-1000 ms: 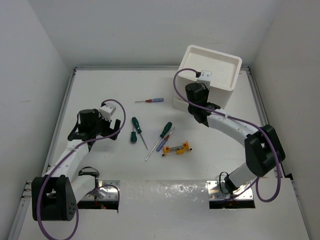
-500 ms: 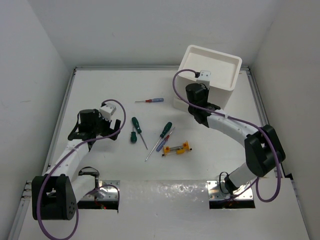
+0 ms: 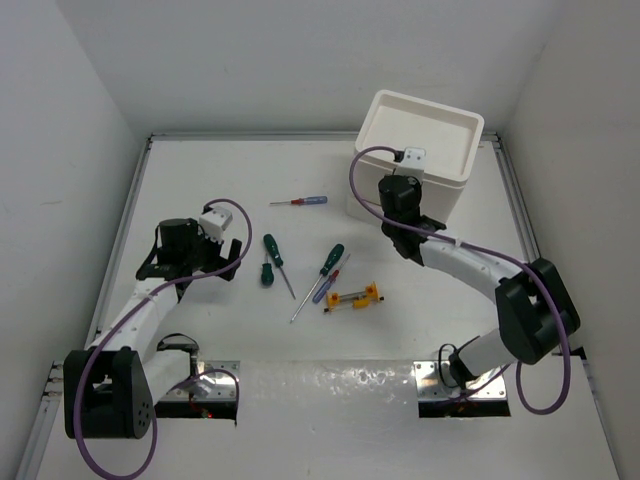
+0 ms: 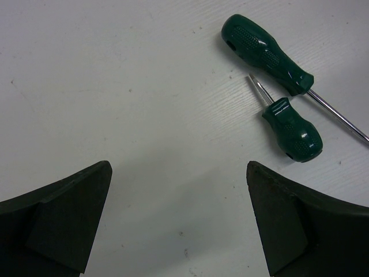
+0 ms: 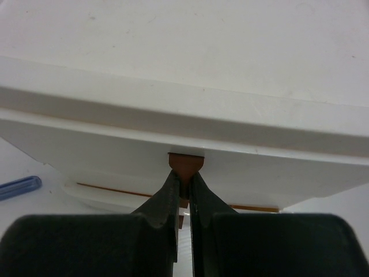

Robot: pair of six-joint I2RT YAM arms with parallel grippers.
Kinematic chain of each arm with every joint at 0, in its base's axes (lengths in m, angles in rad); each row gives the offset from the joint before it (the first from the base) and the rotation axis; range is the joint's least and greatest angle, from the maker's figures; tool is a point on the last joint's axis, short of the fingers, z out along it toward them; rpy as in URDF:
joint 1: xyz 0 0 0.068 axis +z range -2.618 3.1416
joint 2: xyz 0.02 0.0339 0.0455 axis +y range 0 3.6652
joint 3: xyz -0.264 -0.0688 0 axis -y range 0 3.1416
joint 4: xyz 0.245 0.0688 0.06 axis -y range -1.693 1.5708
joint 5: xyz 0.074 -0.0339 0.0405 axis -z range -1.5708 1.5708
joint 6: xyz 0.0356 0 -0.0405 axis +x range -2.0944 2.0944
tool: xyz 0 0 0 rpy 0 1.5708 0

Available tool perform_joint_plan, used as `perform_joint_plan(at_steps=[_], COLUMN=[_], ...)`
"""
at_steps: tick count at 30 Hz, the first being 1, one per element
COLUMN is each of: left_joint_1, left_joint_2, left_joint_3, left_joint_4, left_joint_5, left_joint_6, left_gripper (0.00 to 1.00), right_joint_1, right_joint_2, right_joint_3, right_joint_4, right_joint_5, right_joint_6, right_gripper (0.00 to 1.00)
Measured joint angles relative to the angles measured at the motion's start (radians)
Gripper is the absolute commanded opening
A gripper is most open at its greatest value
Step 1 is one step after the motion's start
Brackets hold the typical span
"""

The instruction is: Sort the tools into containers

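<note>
The white drawer stack (image 3: 418, 140) stands at the back right. My right gripper (image 3: 401, 196) is shut on a brown tab handle (image 5: 186, 163) of the upper drawer front (image 5: 115, 150); its fingers (image 5: 167, 196) pinch the tab from both sides. My left gripper (image 3: 236, 258) is open and empty, low over the table, left of a long green screwdriver (image 4: 266, 47) and a stubby green one (image 4: 291, 130). Further right lie a second long green screwdriver (image 3: 331, 259), a thin blue-and-red one (image 3: 328, 285) and a yellow-orange tool (image 3: 353, 297). Another thin blue-and-red screwdriver (image 3: 300, 201) lies farther back.
White walls close in the table on the left, back and right. The stack's rimmed top tray (image 3: 465, 128) holds nothing that I can see. A blue handle tip (image 5: 20, 187) shows at the left edge of the right wrist view.
My right gripper has shifted slightly right and toward the near side while holding the tab. The left arm and the tools have not moved.
</note>
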Motion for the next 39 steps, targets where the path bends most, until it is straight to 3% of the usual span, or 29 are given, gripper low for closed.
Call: perform_joint_plan(at_steps=[13,33,34,35,38,39], left_joint_1=[0.000,0.000,0.000,0.000,0.000,0.000], left_joint_2=[0.008,0.013,0.013,0.013,0.013,0.013], left_joint_3=[0.000,0.000,0.000,0.000,0.000,0.000], left_joint_4=[0.000,0.000,0.000,0.000,0.000,0.000], left_joint_5=[0.001,0.004,0.004,0.004,0.004,0.004], left_joint_6=[0.000,0.000,0.000,0.001,0.001,0.002], left_gripper=[1.00,1.00,1.00,1.00,1.00,1.00], right_joint_1=[0.071,0.335,0.336,0.339,0.346,0.349], right_joint_2=[-0.077,-0.238,-0.245,-0.253,-0.293,-0.312], right_joint_3=[-0.100,-0.236,-0.236,-0.236,-0.236,-0.236], right_joint_4=[0.049,-0.009,-0.028,-0.045,-0.084,-0.095], right_joint_5=[0.029,0.184,0.179,0.172,0.110,0.077], right_joint_6=[0.001,-0.021,-0.021,-0.022,-0.048,-0.063], right_gripper=[0.00,0.01,0.06,0.22,0.47,0.60])
